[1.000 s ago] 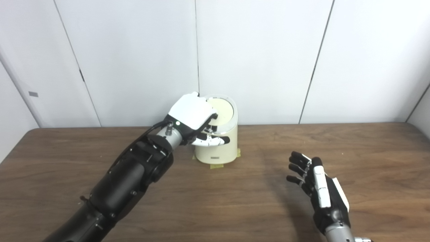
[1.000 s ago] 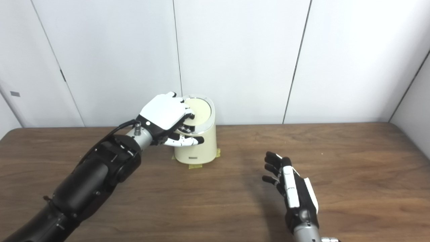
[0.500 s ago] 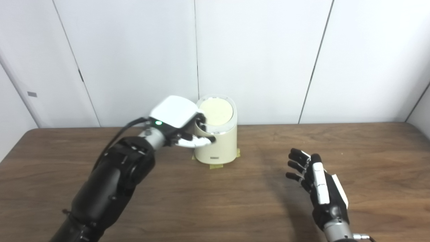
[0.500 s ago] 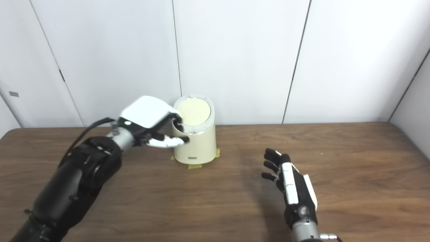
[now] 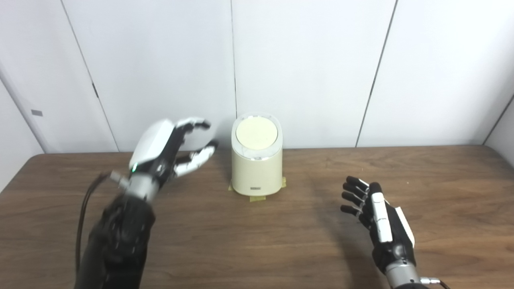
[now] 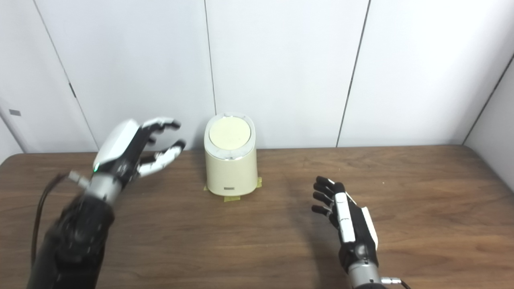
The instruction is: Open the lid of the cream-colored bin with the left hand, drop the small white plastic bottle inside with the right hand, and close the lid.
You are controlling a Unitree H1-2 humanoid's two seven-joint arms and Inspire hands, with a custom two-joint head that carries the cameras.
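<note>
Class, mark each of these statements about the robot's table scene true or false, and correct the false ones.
1. The round lid of the cream-colored bin lies shut. True.
2. The left hand grips the bin's lid. False: it is open in the air, apart from the bin, on its left.
3. The right hand holds a small white plastic bottle. False: it is open and holds nothing; no bottle is in view.
4. Yellow tape shows at the bin's base on the brown wooden table. True.
5. The bin lies on its side. False: it stands upright.
</note>
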